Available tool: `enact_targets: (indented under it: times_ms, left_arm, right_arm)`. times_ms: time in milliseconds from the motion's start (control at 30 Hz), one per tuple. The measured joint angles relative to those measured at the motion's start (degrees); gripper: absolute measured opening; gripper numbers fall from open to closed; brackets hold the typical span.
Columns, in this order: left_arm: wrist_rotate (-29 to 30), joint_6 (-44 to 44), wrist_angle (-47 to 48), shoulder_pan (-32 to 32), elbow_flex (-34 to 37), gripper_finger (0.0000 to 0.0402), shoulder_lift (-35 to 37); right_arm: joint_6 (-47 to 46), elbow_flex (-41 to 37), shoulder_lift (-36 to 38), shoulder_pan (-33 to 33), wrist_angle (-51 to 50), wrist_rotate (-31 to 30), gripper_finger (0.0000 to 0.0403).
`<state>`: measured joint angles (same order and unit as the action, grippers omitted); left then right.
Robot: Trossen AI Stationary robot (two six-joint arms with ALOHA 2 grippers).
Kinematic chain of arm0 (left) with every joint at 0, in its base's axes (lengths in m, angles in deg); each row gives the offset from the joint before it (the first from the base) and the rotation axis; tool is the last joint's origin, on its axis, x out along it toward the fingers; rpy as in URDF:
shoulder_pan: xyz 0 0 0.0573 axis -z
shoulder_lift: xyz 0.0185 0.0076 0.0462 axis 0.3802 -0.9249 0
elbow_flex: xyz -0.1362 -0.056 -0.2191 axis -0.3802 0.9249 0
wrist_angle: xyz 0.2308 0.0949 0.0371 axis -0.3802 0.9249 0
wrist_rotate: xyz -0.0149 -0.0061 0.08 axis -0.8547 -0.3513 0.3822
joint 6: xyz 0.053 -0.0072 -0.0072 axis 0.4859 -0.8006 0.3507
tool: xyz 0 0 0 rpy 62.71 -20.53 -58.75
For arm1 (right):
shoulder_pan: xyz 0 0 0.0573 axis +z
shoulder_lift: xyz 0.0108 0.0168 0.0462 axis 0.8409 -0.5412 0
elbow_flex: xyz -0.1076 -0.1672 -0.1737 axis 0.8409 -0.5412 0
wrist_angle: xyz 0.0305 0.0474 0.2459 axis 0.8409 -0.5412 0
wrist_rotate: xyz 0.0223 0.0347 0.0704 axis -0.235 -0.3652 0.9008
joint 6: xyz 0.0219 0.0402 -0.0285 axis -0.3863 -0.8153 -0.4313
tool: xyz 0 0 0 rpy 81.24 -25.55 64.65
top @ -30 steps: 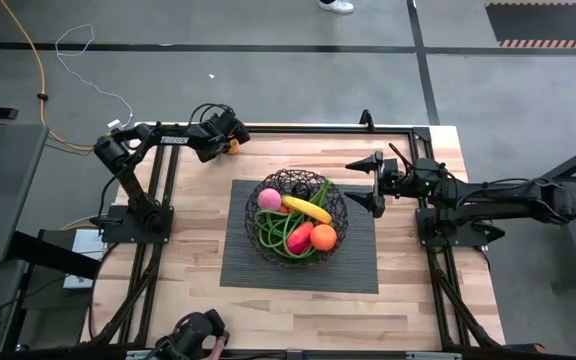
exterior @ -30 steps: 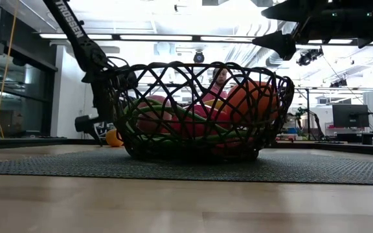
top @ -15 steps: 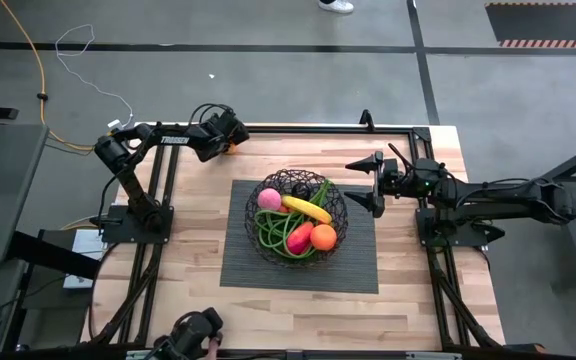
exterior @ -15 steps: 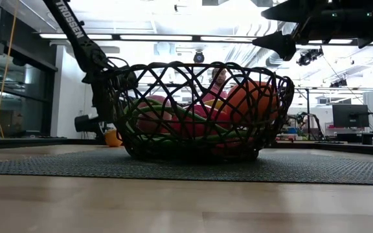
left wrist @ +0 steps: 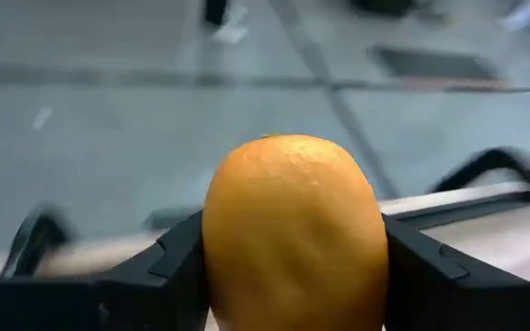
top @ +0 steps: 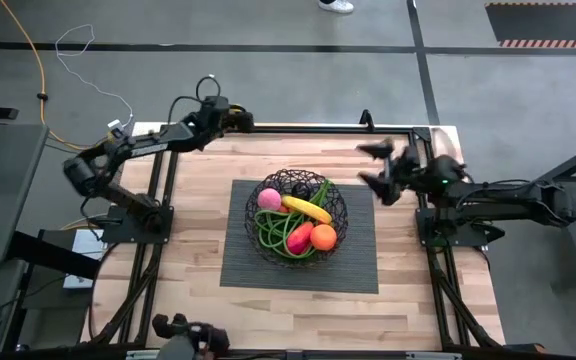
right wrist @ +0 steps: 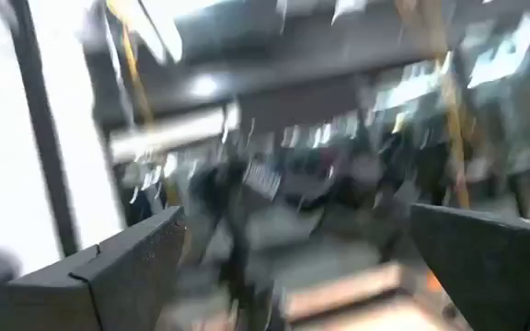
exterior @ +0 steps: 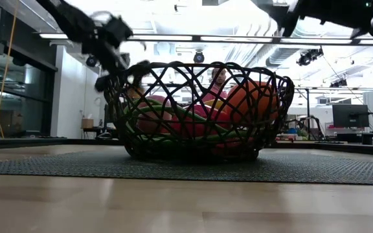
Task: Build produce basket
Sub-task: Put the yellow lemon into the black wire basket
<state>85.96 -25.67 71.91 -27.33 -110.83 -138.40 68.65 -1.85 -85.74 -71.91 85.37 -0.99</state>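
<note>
While no lettering reads, left gripper [left wrist: 293, 267] pinches orange [left wrist: 293, 234]; right gripper [top: 376, 165] spread near basket [top: 296, 214].

Two dark jointed arms [top: 133, 150], black angular fingers [left wrist: 145, 276], white lettering

orange [left wrist: 293, 234] in my left gripper [left wrist: 293, 276] matt with fine pebbled skin, my fingers [left wrist: 145, 276] smooth matt black plastic, basket [top: 296, 214] thin black wire mesh, mat [top: 353, 265] dark ribbed weave, table [top: 198, 230] pale smooth wood planks
</note>
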Motion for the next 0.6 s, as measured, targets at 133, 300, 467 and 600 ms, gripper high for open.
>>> enact_targets:
  times_ms: [133, 300, 467, 600]
  left_arm:
    - [-0.31, 6.66, -3.69, 2.84, -0.02, 0.0214, 5.26]
    - [-0.66, 8.59, -4.42, 4.55, -0.02, 0.0214, 8.62]
    - [-8.76, 9.61, -4.86, 7.08, -0.02, 0.0215, 10.8]
    - [-13.67, 12.13, -4.94, 13.59, -0.02, 0.0214, 12.62]
  right_arm:
    - [4.35, 3.63, 0.87, -3.26, -7.62, -3.09, 0.0397]
    - [7.16, 8.73, 0.63, -6.31, -15.33, -1.8, 0.0397]
    - [9.63, 13.68, 0.61, -7.04, -32.74, 4.49, 0.0397]
    - [11.27, 14.57, 0.87, -5.89, -35.7, 7.63, 0.0397]
